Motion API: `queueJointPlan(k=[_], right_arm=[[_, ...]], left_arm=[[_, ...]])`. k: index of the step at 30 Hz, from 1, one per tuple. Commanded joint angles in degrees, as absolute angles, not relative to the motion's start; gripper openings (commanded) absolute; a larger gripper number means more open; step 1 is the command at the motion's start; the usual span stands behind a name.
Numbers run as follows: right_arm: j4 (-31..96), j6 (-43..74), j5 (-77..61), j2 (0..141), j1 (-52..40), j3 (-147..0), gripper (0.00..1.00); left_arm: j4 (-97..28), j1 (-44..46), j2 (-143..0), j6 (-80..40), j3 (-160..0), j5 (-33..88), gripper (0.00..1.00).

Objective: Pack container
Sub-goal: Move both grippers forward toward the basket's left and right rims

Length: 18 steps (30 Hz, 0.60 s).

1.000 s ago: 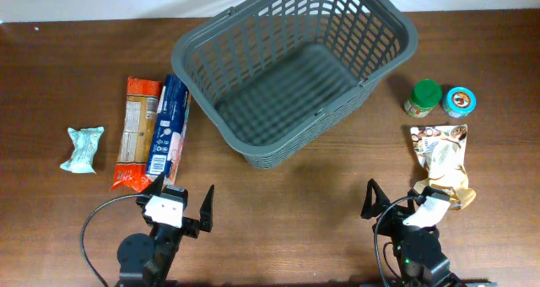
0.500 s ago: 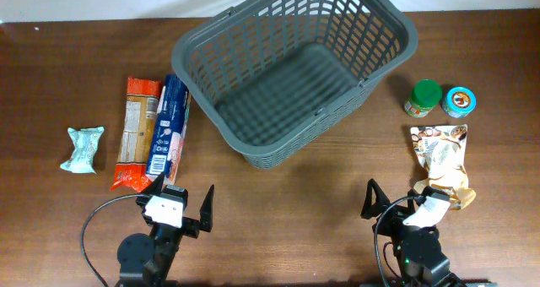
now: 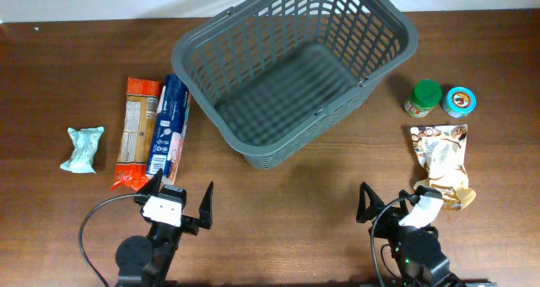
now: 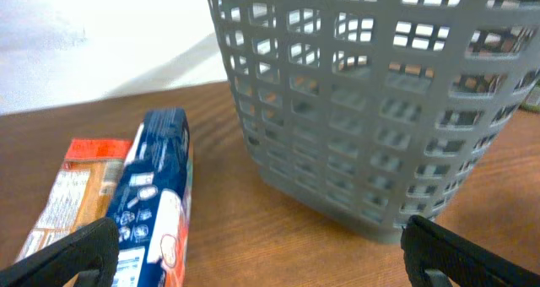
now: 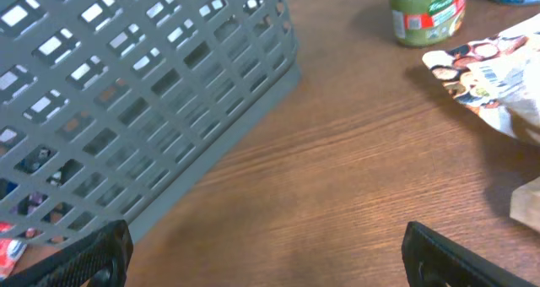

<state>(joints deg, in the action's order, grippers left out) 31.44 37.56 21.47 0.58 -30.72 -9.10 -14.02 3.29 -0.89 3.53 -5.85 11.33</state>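
The container, a large dark grey basket (image 3: pixel 181 46), stands empty at the back middle of the table. It also shows in the left wrist view (image 4: pixel 363 110) and in the right wrist view (image 5: pixel 126 93). My left gripper (image 3: pixel 180 196) is open and empty at the front left, just below a blue packet (image 3: pixel 167 127) and an orange packet (image 3: pixel 137 131). In its wrist view the left gripper (image 4: pixel 266 257) faces the basket's near wall. My right gripper (image 3: pixel 392 204) is open and empty at the front right, and in its wrist view (image 5: pixel 266 257) it hangs over bare wood.
A teal wrapped item (image 3: pixel 83 148) lies far left. A green-lidded jar (image 3: pixel 423 98) and a blue-lidded tin (image 3: pixel 459 102) stand right of the basket. A crumpled snack bag (image 3: pixel 440 152) lies below them, close to my right gripper.
My right gripper has shifted slightly to the left. The left gripper and all the objects have stayed put.
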Motion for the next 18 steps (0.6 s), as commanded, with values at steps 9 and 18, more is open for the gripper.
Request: queueJointPlan(k=[9,18], right_arm=[[59.88,14.79,16.51,48.05,-3.44,-67.05,0.99],[63.22,9.98,4.58,72.20,10.20,-86.28,0.99]], left_arm=[[-26.79,-8.93,-54.30,8.73,-51.66,1.93,0.99],[-30.50,-13.30,-63.94,20.25,-66.98,4.75,0.99]])
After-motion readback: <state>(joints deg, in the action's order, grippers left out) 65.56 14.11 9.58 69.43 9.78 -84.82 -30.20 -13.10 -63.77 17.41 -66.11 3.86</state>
